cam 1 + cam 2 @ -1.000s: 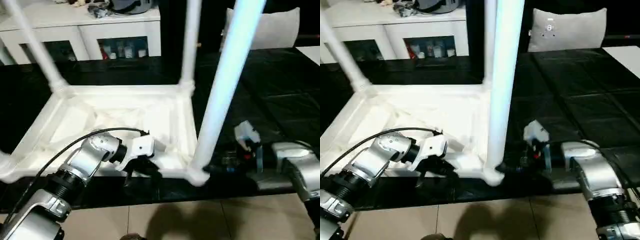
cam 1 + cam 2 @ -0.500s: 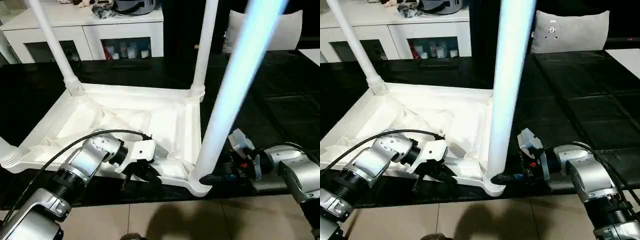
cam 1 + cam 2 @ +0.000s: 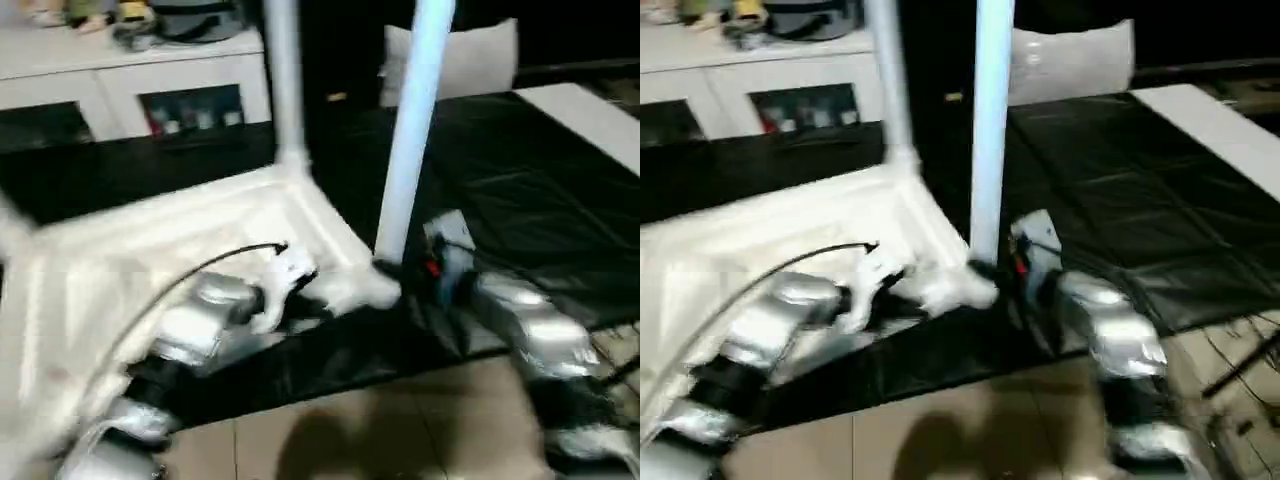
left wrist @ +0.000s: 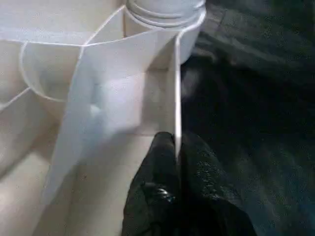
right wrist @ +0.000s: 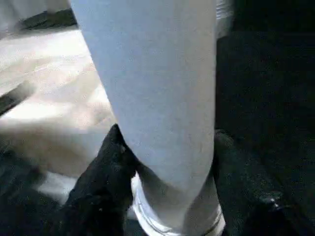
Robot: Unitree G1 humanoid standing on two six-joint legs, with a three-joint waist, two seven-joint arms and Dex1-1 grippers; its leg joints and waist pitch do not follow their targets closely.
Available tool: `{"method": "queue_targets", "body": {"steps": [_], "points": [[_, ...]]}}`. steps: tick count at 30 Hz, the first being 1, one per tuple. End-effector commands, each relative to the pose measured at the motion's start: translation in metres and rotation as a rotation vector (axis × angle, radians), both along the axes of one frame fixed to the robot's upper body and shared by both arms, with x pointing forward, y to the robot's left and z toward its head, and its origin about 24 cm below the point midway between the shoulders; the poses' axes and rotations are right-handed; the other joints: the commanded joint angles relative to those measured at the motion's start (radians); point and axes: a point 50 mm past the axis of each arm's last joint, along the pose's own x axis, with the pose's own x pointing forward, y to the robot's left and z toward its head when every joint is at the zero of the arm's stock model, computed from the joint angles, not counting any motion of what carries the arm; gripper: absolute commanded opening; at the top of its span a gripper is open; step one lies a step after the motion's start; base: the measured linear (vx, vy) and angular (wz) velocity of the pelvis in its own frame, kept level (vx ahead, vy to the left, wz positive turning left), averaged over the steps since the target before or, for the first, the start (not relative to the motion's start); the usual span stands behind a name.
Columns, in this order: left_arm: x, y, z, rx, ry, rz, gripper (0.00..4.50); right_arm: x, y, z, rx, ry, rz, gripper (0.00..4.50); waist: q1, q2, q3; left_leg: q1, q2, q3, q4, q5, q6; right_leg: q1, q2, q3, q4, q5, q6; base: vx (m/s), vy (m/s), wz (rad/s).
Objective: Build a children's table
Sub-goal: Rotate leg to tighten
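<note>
Left tool (image 4: 176,147) pinched, right tool (image 5: 165,147) clasping.

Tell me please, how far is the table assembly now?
Done: the upside-down table top has legs standing in its sockets; two are clearly visible. In hand: the right gripper holds the near leg at its base, and the left gripper pinches the top's rim. Left: turning the table upright.

White plastic children's table (image 3: 150,250) with a smooth, faintly glossy finish; its leg (image 5: 157,98) looks matt and even. Black fingers (image 4: 162,196) appear slightly grainy. Silver forearms (image 3: 520,320) have a brushed metallic sheen. Black mat (image 3: 520,200) shines softly
</note>
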Motion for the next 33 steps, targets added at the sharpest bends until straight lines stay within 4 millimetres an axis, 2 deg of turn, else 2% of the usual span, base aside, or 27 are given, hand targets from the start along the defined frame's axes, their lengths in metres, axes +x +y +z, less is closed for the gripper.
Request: {"method": "queue_targets", "body": {"steps": [1, 2, 3, 4, 5, 6, 7, 8, 9, 10, 11, 12, 13, 14, 15, 16, 18, 20, 22, 23, 25, 27, 28, 30, 31, 33], "points": [[0.001, -0.031, 0.012, -0.097, -0.027, -0.023, 0.00, -0.007, 0.020, -0.030, -0.009, 0.139, -0.031, 1.98, -0.015, -0.007, -0.031, 0.045, 0.046, -0.045, -0.053, -0.513, -0.003, 0.005, -0.078, -0.008, -0.155, -0.747, 0.029, 0.000, 0.000, 0.00], [0.012, -0.041, 0.018, -0.123, -0.084, 0.090, 0.00, -0.004, 0.031, -0.028, -0.003, 0.099, -0.036, 1.98, -0.033, 0.003, -0.023, 0.034, 0.068, -0.060, -0.076, -0.608, -0.009, 0.030, -0.072, -0.033, -0.144, -0.695, 0.048, 0.000, 0.000, 0.00], [0.012, -0.041, 0.018, -0.123, -0.084, 0.090, 0.00, -0.004, 0.031, -0.028, -0.003, 0.099, -0.036, 1.98, -0.033, 0.016, -0.023, 0.016, 0.095, -0.073, -0.107, -0.682, -0.018, 0.056, -0.067, -0.022, -0.101, -0.623, 0.043, 0.000, 0.000, 0.00], [0.017, -0.047, 0.022, -0.139, -0.120, 0.151, 0.00, -0.003, 0.037, -0.024, 0.015, 0.068, -0.021, 2.32, -0.011, 0.016, -0.020, -0.020, 0.156, -0.092, -0.196, -0.817, -0.039, 0.097, -0.057, 0.037, 0.059, -0.362, -0.005, 0.000, 0.000, 0.00], [0.017, -0.052, 0.023, -0.128, -0.136, 0.157, 0.00, -0.001, 0.039, -0.019, 0.052, 0.046, -0.029, 2.52, 0.013, 0.001, -0.021, 0.010, 0.136, -0.048, -0.212, -0.852, -0.053, 0.062, -0.047, 0.067, 0.083, -0.241, -0.043, 0.000, 0.000, 0.00], [0.016, -0.053, 0.023, -0.120, -0.136, 0.149, 0.00, 0.000, 0.039, -0.018, 0.066, 0.043, -0.036, 2.69, 0.014, -0.036, -0.023, 0.040, 0.089, -0.036, -0.160, -0.794, -0.055, 0.028, -0.056, 0.089, 0.013, -0.415, -0.042, 0.000, 0.000, 0.00], [0.014, -0.054, 0.022, -0.109, -0.133, 0.133, 0.00, 0.000, 0.038, -0.015, 0.094, 0.035, -0.040, 2.69, 0.026, -0.063, -0.020, 0.122, -0.016, -0.005, 0.034, -0.463, -0.034, -0.077, -0.123, 0.069, -0.155, -0.961, 0.021, 0.067, -0.044, 0.10], [0.013, -0.054, 0.021, -0.103, -0.127, 0.125, 0.00, 0.001, 0.037, -0.014, 0.111, 0.029, -0.043, 2.76, 0.026, -0.073, -0.016, 0.087, -0.021, -0.010, 0.063, -0.318, 0.006, -0.055, -0.153, 0.093, -0.165, -1.065, 0.041, 0.114, -0.017, -0.21], [0.012, -0.052, 0.020, -0.089, -0.127, 0.113, 0.00, 0.001, 0.036, -0.012, 0.118, 0.016, -0.035, 2.76, 0.044, -0.067, -0.025, -0.012, -0.005, -0.036, 0.029, -0.122, 0.039, 0.037, -0.169, 0.100, -0.118, -1.014, 0.066, 0.114, -0.017, -0.21], [0.010, -0.049, 0.018, -0.062, -0.128, 0.093, 0.00, 0.000, 0.032, -0.009, 0.124, -0.009, -0.027, 2.86, 0.062, -0.028, -0.038, -0.009, 0.028, -0.050, -0.033, -0.121, 0.029, 0.032, -0.136, 0.084, -0.109, -0.872, 0.039, 0.093, 0.022, -0.27], [0.009, -0.045, 0.016, -0.040, -0.132, 0.077, 0.00, 0.000, 0.028, -0.008, 0.117, -0.028, -0.014, 3.12, 0.050, -0.016, -0.039, -0.027, 0.057, -0.066, -0.072, -0.193, 0.033, 0.040, -0.095, 0.068, -0.075, -0.633, -0.014, 0.000, 0.000, 0.00], [0.009, -0.041, 0.014, -0.024, -0.135, 0.071, 0.00, -0.001, 0.023, -0.007, 0.105, -0.042, 0.000, 3.19, 0.049, -0.006, -0.048, -0.018, 0.073, -0.075, -0.080, -0.227, 0.028, 0.041, -0.091, 0.072, -0.061, -0.516, -0.045, 0.000, 0.000, 0.00], [0.010, -0.036, 0.012, -0.014, -0.134, 0.074, 0.00, -0.002, 0.015, -0.008, 0.082, -0.055, 0.024, 3.24, 0.045, -0.011, -0.050, -0.013, 0.077, -0.071, -0.083, -0.275, 0.036, 0.035, -0.089, 0.082, -0.047, -0.379, -0.104, 0.000, 0.000, 0.00], [0.010, -0.036, 0.012, -0.013, -0.134, 0.073, 0.00, -0.002, 0.015, -0.008, 0.080, -0.057, 0.026, 3.33, 0.048, -0.012, -0.050, -0.012, 0.073, -0.061, -0.081, -0.283, 0.047, 0.036, -0.096, 0.087, -0.046, -0.341, -0.148, 0.000, 0.000, 0.00], [0.009, -0.031, 0.011, 0.000, -0.138, 0.050, 0.00, -0.004, 0.005, -0.006, 0.066, -0.072, 0.063, 3.46, 0.049, -0.017, -0.047, -0.018, 0.065, -0.054, -0.079, -0.282, 0.059, 0.041, -0.100, 0.087, -0.052, -0.367, -0.161, 0.000, 0.000, 0.00], [0.009, -0.030, 0.011, 0.001, -0.138, 0.047, 0.00, -0.005, 0.004, -0.006, 0.065, -0.074, 0.067, 3.57, 0.052, -0.018, -0.048, -0.018, 0.062, -0.051, -0.076, -0.274, 0.065, 0.042, -0.103, 0.087, -0.055, -0.384, -0.160, 0.000, 0.000, 0.00], [0.008, -0.023, 0.008, 0.030, -0.145, 0.004, 0.00, -0.008, -0.011, -0.001, 0.048, -0.096, 0.131, 3.64, 0.061, -0.020, -0.049, -0.018, 0.061, -0.046, -0.071, -0.239, 0.082, 0.040, -0.106, 0.090, -0.059, -0.396, -0.157, 0.000, 0.000, 0.00], [0.007, -0.013, 0.007, 0.065, -0.151, -0.059, 0.00, -0.011, -0.030, 0.008, 0.026, -0.121, 0.221, 3.88, 0.069, -0.024, -0.055, -0.025, 0.061, -0.044, -0.068, -0.167, 0.112, 0.045, -0.104, 0.089, -0.050, -0.338, -0.159, 0.000, 0.000, 0.00], [0.006, -0.011, 0.007, 0.070, -0.154, -0.092, 0.00, -0.012, -0.035, 0.011, 0.016, -0.128, 0.238, 4.01, 0.074, -0.025, -0.057, -0.026, 0.061, -0.039, -0.063, -0.122, 0.133, 0.044, -0.103, 0.088, -0.045, -0.282, -0.175, 0.000, 0.000, 0.00], [0.004, -0.009, 0.007, 0.072, -0.154, -0.122, 0.00, -0.012, -0.040, 0.013, 0.006, -0.131, 0.263, 4.12, 0.077, -0.026, -0.059, -0.029, 0.060, -0.040, -0.061, -0.100, 0.145, 0.048, -0.104, 0.086, -0.041, -0.259, -0.181, 0.000, 0.000, 0.00], [0.002, -0.007, 0.008, 0.077, -0.154, -0.163, 0.00, -0.013, -0.046, 0.016, -0.012, -0.138, 0.299, 4.26, 0.080, -0.026, -0.063, -0.028, 0.062, -0.040, -0.057, -0.066, 0.161, 0.047, -0.102, 0.084, -0.033, -0.212, -0.195, 0.000, 0.000, 0.00], [-0.003, 0.002, 0.007, 0.110, -0.155, -0.298, 0.00, -0.019, -0.059, 0.025, -0.072, -0.147, 0.449, 4.26, 0.085, -0.031, -0.065, -0.028, 0.063, -0.037, -0.053, -0.046, 0.185, 0.044, -0.098, 0.083, -0.029, -0.187, -0.204, 0.000, 0.000, 0.00], [-0.006, 0.007, 0.006, 0.130, -0.157, -0.375, 0.00, -0.024, -0.065, 0.029, -0.090, -0.140, 0.544, 4.26, 0.092, -0.029, -0.067, -0.029, 0.062, -0.038, -0.050, -0.041, 0.192, 0.043, -0.099, 0.081, -0.027, -0.183, -0.205, 0.000, 0.000, 0.00], [-0.007, 0.010, 0.006, 0.144, -0.164, -0.416, 0.00, -0.028, -0.066, 0.031, -0.095, -0.136, 0.607, 4.26, 0.098, -0.028, -0.068, -0.029, 0.067, -0.035, -0.047, -0.024, 0.212, 0.038, -0.095, 0.082, -0.021, -0.157, -0.207, 0.000, 0.000, 0.00], [-0.008, 0.012, 0.006, 0.149, -0.163, -0.440, 0.00, -0.028, -0.067, 0.032, -0.106, -0.139, 0.632, 4.26, 0.104, -0.025, -0.066, -0.028, 0.070, -0.035, -0.046, -0.026, 0.217, 0.034, -0.096, 0.082, -0.020, -0.160, -0.210, 0.000, 0.000, 0.00], [-0.010, 0.013, 0.007, 0.155, -0.156, -0.503, 0.00, -0.028, -0.067, 0.033, -0.130, -0.139, 0.672, 4.26, 0.114, -0.027, -0.065, -0.024, 0.074, -0.035, -0.049, -0.048, 0.203, 0.031, -0.099, 0.082, -0.024, -0.199, -0.210, 0.000, 0.000, 0.00]]}}
